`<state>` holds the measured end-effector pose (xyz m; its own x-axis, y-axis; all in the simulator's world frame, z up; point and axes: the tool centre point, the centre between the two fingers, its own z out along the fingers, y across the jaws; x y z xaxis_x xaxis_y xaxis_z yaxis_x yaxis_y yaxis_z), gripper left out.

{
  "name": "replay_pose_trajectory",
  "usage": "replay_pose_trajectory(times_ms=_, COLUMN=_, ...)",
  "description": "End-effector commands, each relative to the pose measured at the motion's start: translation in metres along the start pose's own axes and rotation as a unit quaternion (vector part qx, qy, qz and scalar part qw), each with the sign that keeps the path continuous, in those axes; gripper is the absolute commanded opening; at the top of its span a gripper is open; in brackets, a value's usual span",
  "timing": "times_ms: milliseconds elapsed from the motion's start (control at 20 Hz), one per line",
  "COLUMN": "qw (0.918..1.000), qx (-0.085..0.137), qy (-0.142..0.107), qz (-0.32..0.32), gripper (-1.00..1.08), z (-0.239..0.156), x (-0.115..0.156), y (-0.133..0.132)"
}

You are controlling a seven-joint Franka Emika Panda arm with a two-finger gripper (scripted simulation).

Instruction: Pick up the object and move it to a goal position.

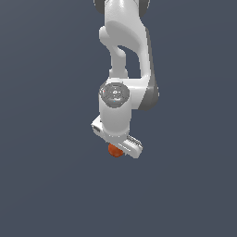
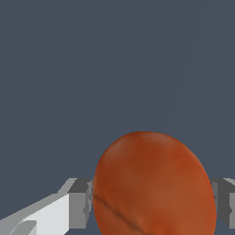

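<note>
Claw (image 1: 116,149) looks clamped on the orange ball (image 2: 153,186), fingers (image 2: 80,204) touching both its sides; the ball sits right under the hand. Step, prob.: carry phase. Next: move to goal w/o loosening grip; goal not visible.

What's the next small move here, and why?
Probably lift straight up a little. In the wrist view the orange-red ball sits between the gripper fingers, which look pressed to both its sides, so it seems gripped.
</note>
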<state>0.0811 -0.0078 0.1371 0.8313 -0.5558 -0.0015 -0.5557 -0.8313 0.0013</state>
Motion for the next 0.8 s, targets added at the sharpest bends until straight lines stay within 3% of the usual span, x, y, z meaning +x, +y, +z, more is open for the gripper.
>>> replay_pose_trajectory(times_ms=0, qw=1.0, qx=0.001, qy=0.001, qz=0.0, gripper=-1.0, z=-0.019, x=0.018, y=0.008)
replay_pose_trajectory(times_ms=750, qw=1.0, qx=0.001, qy=0.001, qz=0.0, gripper=-1.0, z=-0.086, x=0.09, y=0.037)
